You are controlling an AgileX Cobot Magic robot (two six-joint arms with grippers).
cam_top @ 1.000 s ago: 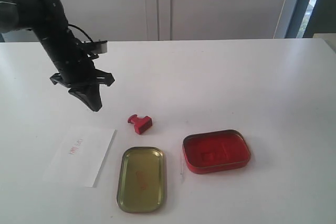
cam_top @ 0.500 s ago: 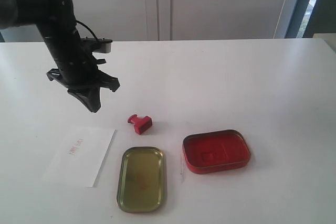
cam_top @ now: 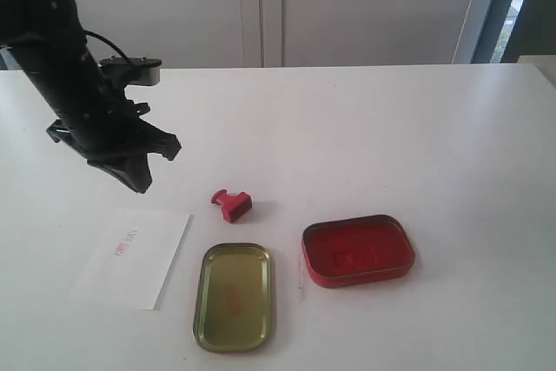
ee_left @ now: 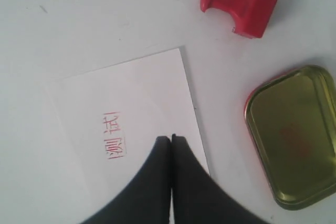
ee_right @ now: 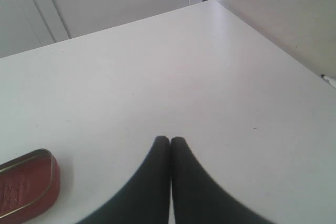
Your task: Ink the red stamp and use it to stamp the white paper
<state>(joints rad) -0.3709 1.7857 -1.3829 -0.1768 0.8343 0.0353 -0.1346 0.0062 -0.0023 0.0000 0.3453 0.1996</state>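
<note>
White table (cam_top: 391, 128), cabinet doors behind. Left gripper (cam_top: 137, 182) hangs over the far edge of the white paper (cam_top: 135, 258), jaws pressed together, holding nothing. Paper lies flat, front left, with a red imprint (cam_top: 125, 242). Red stamp (cam_top: 233, 204) lies on its side just beyond the gold lid (cam_top: 233, 297), apart from the paper and the red ink tin (cam_top: 357, 251). Right gripper (ee_right: 170, 140) is clenched and empty over bare table.

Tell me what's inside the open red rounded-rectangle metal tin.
The red metal tin holds a red ink pad with a squarish dent in it; nothing loose shows. Its near inner wall is hidden behind the rim.
</note>
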